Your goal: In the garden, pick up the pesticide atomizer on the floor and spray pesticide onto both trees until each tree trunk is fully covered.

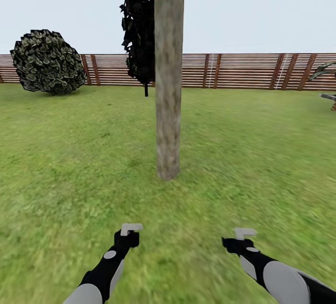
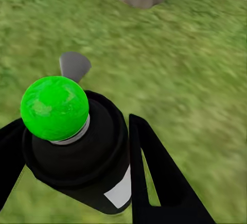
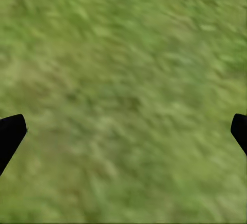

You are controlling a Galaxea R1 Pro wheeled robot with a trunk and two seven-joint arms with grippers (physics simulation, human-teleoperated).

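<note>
Atomizer point(image 2: 77, 152) clamped in left end effector point(image 2: 77, 183); right end effector point(image 3: 123, 131) spread; tree trunk point(image 1: 168, 85) ahead, bush point(image 1: 48, 61) beyond.

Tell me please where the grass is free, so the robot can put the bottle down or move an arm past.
Bare grass lies between the tree trunk and both grippers, and widely to each side of the trunk up to the slatted fence. The open right gripper hangs over plain grass. It is also free around the left gripper, shut on the pesticide atomizer, and by the round bush.

A round bush point(image 1: 48, 62) sits by the dark conifer point(image 1: 139, 29).
</note>
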